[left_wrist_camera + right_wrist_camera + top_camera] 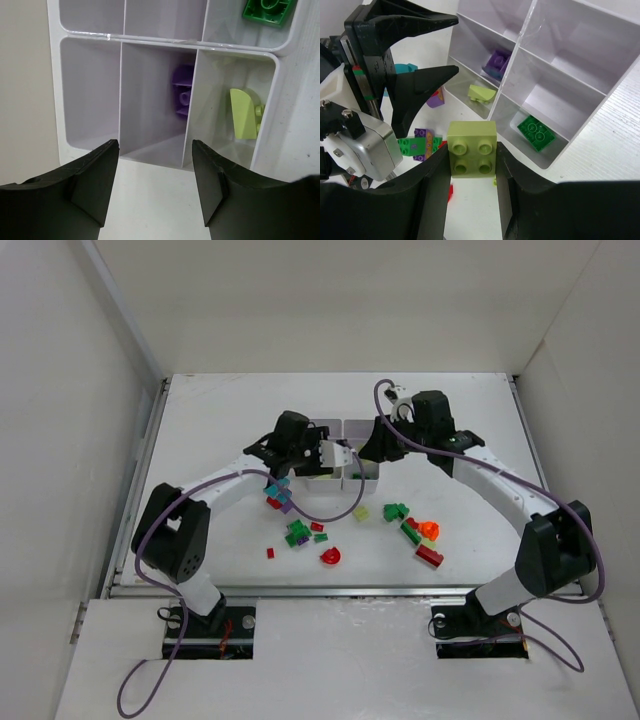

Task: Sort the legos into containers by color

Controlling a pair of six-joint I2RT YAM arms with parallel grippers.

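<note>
My right gripper (472,156) is shut on a yellow-green two-by-two lego (472,145), held over the right part of the white containers tray (560,85). The tray (352,426) holds a purple lego (182,95), a yellow-green sloped lego (245,114) and a green lego (267,11), each in its own compartment. My left gripper (155,150) is open with nothing between its jaws, hovering at the tray's (56,100) left side. From above, the left gripper (325,455) and the right gripper (368,462) flank the tray.
Loose legos lie in front of the tray: a cyan and purple cluster (278,490), green ones (297,533), a red one (330,556), a yellow-green one (361,512), green (395,511), orange (429,530) and red (430,556). White walls enclose the table.
</note>
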